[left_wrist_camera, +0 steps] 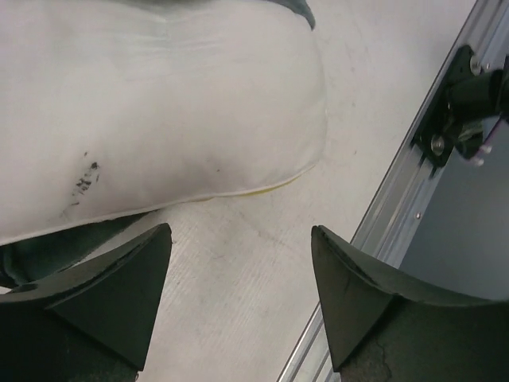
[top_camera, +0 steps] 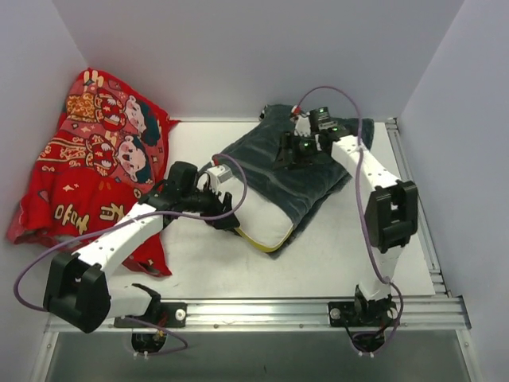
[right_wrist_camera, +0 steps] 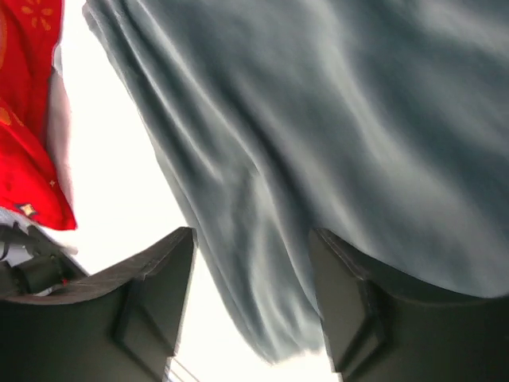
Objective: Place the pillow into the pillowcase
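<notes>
Both sets of fingers are spread, holding nothing: my left gripper (left_wrist_camera: 240, 239) sits just near of the pillow (left_wrist_camera: 159, 111), whose white end pokes from the pillowcase (top_camera: 310, 179). My right gripper (right_wrist_camera: 250, 239) hovers over its far grey-blue plush, with the red cloth (top_camera: 95, 159) far left.

The white table (top_camera: 334, 239) fills the middle of the top view, with a metal rail (top_camera: 270, 312) along its lower edge. A red cloth (top_camera: 87, 159) lies heaped at the left. The grey-blue pillowcase (top_camera: 310, 179) lies upper right of centre, and the white pillow (top_camera: 266, 223) pokes from its lower-left end onto the table.
</notes>
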`<state>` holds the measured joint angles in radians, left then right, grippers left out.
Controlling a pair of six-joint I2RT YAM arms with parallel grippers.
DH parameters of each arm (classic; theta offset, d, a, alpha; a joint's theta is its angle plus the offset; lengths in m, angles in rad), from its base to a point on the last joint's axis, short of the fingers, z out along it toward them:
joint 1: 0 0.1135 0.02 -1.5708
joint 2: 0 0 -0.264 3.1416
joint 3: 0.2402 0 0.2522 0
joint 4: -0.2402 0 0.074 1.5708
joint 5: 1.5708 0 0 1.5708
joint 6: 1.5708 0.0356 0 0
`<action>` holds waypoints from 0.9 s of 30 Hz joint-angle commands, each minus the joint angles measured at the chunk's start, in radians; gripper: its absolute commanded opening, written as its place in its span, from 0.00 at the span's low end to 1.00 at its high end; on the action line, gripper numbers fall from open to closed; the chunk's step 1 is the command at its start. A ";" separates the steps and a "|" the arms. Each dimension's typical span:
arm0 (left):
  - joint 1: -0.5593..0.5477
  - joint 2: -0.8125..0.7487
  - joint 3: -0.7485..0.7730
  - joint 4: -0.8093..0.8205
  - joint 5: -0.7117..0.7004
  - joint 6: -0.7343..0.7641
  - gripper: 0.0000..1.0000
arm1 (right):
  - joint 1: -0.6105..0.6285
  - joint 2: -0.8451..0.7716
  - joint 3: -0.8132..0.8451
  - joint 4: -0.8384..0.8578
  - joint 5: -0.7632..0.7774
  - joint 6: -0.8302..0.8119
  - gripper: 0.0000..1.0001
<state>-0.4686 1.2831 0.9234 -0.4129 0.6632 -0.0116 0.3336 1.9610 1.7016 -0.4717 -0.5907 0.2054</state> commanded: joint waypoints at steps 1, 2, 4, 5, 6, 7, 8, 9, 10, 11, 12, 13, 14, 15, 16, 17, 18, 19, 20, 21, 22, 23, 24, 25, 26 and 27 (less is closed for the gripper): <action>0.013 -0.010 -0.079 0.227 -0.023 -0.264 0.80 | -0.016 -0.245 -0.188 -0.031 0.043 -0.036 0.57; 0.013 0.007 -0.110 0.267 -0.030 -0.357 0.80 | -0.007 -0.331 -0.239 -0.027 0.084 -0.052 0.54; 0.013 0.036 -0.127 0.348 -0.045 -0.453 0.84 | 0.043 -0.391 -0.371 -0.025 0.188 -0.084 0.51; 0.013 0.071 -0.133 0.367 -0.050 -0.532 0.85 | 0.076 -0.430 -0.408 -0.025 0.225 -0.133 0.50; 0.013 0.088 -0.146 0.393 -0.051 -0.565 0.86 | 0.106 -0.445 -0.449 -0.022 0.317 -0.165 0.50; 0.010 0.103 -0.152 0.399 -0.050 -0.592 0.88 | 0.137 -0.455 -0.480 -0.006 0.348 -0.184 0.49; 0.005 0.122 -0.159 0.436 -0.051 -0.634 0.88 | 0.187 -0.464 -0.529 0.008 0.374 -0.198 0.49; 0.004 0.128 -0.173 0.460 -0.057 -0.645 0.88 | 0.206 -0.465 -0.542 0.025 0.394 -0.199 0.49; -0.001 0.133 -0.176 0.459 -0.071 -0.651 0.88 | 0.228 -0.458 -0.548 0.051 0.451 -0.198 0.49; -0.001 0.139 -0.185 0.460 -0.085 -0.668 0.89 | 0.252 -0.438 -0.539 0.056 0.475 -0.225 0.49; -0.001 0.140 -0.199 0.482 -0.091 -0.676 0.89 | 0.263 -0.423 -0.527 0.062 0.497 -0.230 0.49; -0.001 0.142 -0.205 0.477 -0.100 -0.688 0.89 | 0.266 -0.386 -0.511 0.065 0.544 -0.230 0.50; -0.002 0.142 -0.215 0.485 -0.118 -0.700 0.89 | 0.268 -0.367 -0.491 0.067 0.561 -0.228 0.50; -0.001 0.142 -0.225 0.496 -0.122 -0.714 0.89 | 0.268 -0.350 -0.481 0.074 0.578 -0.228 0.49; -0.001 0.147 -0.239 0.499 -0.128 -0.732 0.89 | 0.268 -0.320 -0.474 0.074 0.588 -0.230 0.49; -0.002 0.148 -0.244 0.497 -0.142 -0.740 0.89 | 0.268 -0.306 -0.462 0.074 0.624 -0.230 0.49; -0.002 0.153 -0.254 0.500 -0.143 -0.749 0.88 | 0.268 -0.295 -0.461 0.073 0.629 -0.230 0.46; -0.002 0.154 -0.259 0.506 -0.145 -0.763 0.88 | 0.269 -0.281 -0.459 0.070 0.647 -0.228 0.45; -0.004 0.159 -0.265 0.525 -0.143 -0.771 0.88 | 0.269 -0.278 -0.462 0.071 0.652 -0.228 0.44; -0.004 0.163 -0.267 0.529 -0.140 -0.775 0.88 | 0.271 -0.278 -0.465 0.068 0.654 -0.225 0.43; -0.005 0.176 -0.273 0.537 -0.139 -0.790 0.87 | 0.271 -0.283 -0.467 0.067 0.654 -0.222 0.42; -0.005 0.182 -0.278 0.565 -0.137 -0.800 0.87 | 0.271 -0.289 -0.470 0.067 0.651 -0.221 0.42; -0.005 0.188 -0.282 0.577 -0.137 -0.809 0.86 | 0.271 -0.295 -0.476 0.065 0.649 -0.221 0.38; -0.005 0.196 -0.285 0.588 -0.139 -0.820 0.86 | 0.269 -0.303 -0.477 0.064 0.646 -0.218 0.37; -0.005 0.199 -0.290 0.603 -0.140 -0.824 0.85 | 0.269 -0.306 -0.476 0.064 0.649 -0.218 0.36; -0.005 0.203 -0.290 0.606 -0.143 -0.827 0.85 | 0.269 -0.312 -0.476 0.061 0.658 -0.218 0.34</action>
<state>-0.4706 1.4757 0.6357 0.0940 0.5400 -0.7940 0.6102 1.6863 1.2011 -0.4076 -0.0147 -0.0029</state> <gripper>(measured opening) 0.853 0.352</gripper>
